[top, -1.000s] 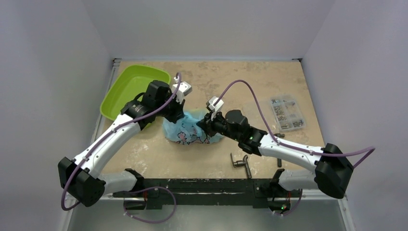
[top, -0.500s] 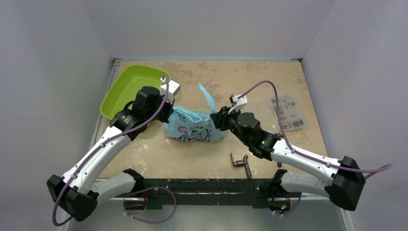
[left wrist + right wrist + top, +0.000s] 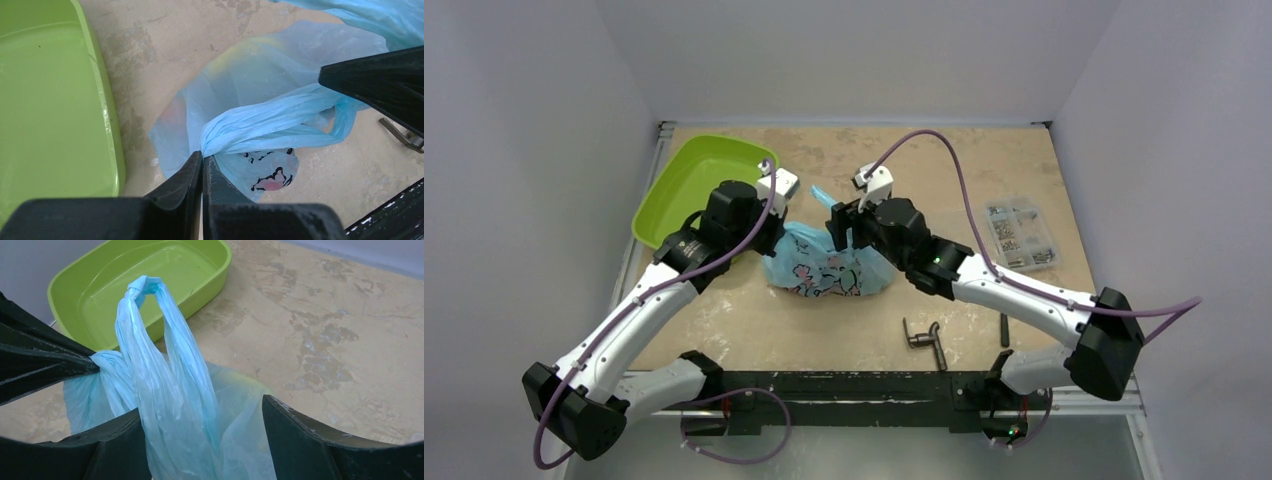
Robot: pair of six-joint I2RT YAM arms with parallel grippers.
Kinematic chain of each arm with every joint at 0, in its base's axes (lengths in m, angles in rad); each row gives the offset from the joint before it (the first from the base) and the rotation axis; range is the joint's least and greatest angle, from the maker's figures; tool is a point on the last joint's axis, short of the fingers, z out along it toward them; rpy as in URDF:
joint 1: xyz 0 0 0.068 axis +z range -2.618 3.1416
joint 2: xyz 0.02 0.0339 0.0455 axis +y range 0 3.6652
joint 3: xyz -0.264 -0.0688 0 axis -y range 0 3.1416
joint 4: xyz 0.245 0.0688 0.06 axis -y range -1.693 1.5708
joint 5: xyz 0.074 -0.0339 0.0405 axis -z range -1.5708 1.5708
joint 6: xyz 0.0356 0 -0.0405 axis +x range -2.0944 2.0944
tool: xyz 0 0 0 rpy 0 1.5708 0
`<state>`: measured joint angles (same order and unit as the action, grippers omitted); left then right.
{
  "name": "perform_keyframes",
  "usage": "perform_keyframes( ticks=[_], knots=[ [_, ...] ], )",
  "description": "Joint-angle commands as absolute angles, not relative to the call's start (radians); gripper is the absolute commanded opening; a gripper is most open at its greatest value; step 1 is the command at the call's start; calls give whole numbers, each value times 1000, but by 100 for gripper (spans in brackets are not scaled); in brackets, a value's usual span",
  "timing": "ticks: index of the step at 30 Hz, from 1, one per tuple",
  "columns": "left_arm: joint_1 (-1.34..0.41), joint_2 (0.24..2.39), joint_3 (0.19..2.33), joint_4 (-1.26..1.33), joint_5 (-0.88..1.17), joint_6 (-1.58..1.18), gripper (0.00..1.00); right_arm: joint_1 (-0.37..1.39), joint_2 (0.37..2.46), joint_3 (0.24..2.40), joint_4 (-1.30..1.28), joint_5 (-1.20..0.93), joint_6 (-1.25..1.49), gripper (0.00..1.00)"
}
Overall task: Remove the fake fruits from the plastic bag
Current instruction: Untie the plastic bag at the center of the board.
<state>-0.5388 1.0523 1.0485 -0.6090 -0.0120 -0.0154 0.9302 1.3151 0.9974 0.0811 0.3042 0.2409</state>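
The light-blue plastic bag (image 3: 824, 268) lies bunched at the table's middle. My left gripper (image 3: 202, 154) is shut on one twisted handle at the bag's left side, seen from above at the left gripper (image 3: 776, 228). The bag's other handle (image 3: 145, 290) stands up as a loop. My right gripper (image 3: 201, 407) is open, with that loop's base passing loosely between its fingers (image 3: 295, 435). From above, the right gripper (image 3: 844, 222) sits over the bag's top. The fake fruits are inside the bag, showing only as a faint yellow tint (image 3: 250, 50) through the plastic.
A lime-green tray (image 3: 694, 185) stands at the back left, close behind the left gripper. A clear parts box (image 3: 1021, 234) sits at the right. Dark metal keys (image 3: 924, 335) and a small dark rod (image 3: 1004, 327) lie near the front edge.
My right gripper has opened and moved left from the bag's right side to the upright handle. The left gripper has pulled slightly left and kept its hold on the other handle.
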Motion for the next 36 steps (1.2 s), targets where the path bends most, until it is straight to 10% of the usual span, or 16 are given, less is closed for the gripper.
perform_keyframes(
  ticks=[1,7,27,31,36],
  knots=[
    [-535,1033,1045,-568,-5,-27,0,933,1352,1110,19,339,249,67],
    [-536,991,1023,-534,-5,-44,0,931,1300,1121,8,398,320,0],
    [-367,901,1217,-610,139,-454,0,707,1258,1314,-97,213,304,0],
    [-366,819,1107,-691,212,-432,56,707,1225,1204,-109,102,307,0],
    [-374,780,1114,-818,481,-351,86,707,1182,1103,-119,2,323,3]
  ],
)
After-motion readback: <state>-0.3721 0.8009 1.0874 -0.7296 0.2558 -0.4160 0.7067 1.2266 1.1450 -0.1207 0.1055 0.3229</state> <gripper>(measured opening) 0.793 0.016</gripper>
